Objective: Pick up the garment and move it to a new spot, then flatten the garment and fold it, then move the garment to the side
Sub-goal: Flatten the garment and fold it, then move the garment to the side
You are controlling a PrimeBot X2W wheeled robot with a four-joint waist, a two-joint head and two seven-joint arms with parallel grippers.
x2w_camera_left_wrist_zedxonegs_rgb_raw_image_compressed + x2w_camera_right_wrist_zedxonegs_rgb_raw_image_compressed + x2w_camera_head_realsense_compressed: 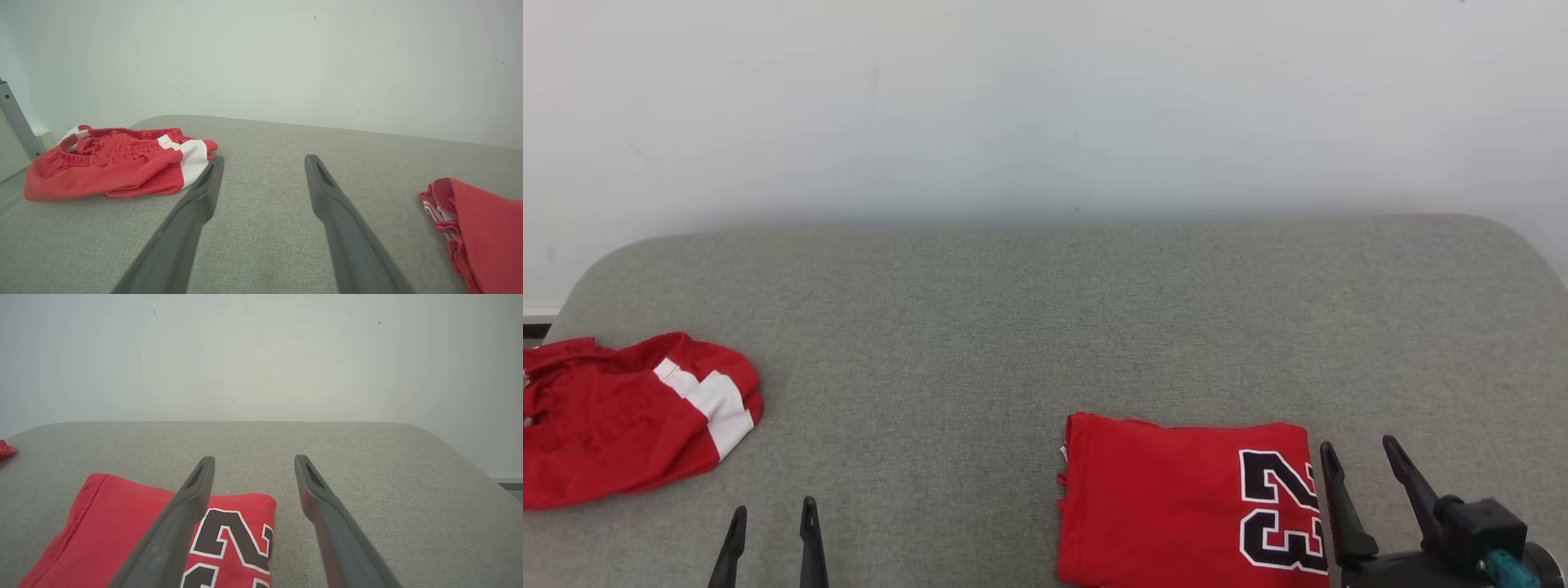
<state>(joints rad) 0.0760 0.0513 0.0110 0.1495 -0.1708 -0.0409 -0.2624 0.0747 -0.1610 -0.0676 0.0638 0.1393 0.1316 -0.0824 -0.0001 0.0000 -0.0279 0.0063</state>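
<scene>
Left end effector point(774, 506) and right end effector point(1358, 445) gape empty; folded jersey point(1168, 506) runs off the bottom edge.

- Bright, even, diffuse light fills all three views; colours look clean.
- The white wall point(1045, 98) is washed pale, shading softly where it meets the grey cushion point(1013, 310).
- A faint, soft-edged shadow lies under the crumpled red shorts point(114, 171).
- The cushion's weave reads crisp nearby, smoother toward its far edge.

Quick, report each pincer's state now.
Left pincer: open, empty.
Right pincer: open, empty, by the folded jersey.
</scene>
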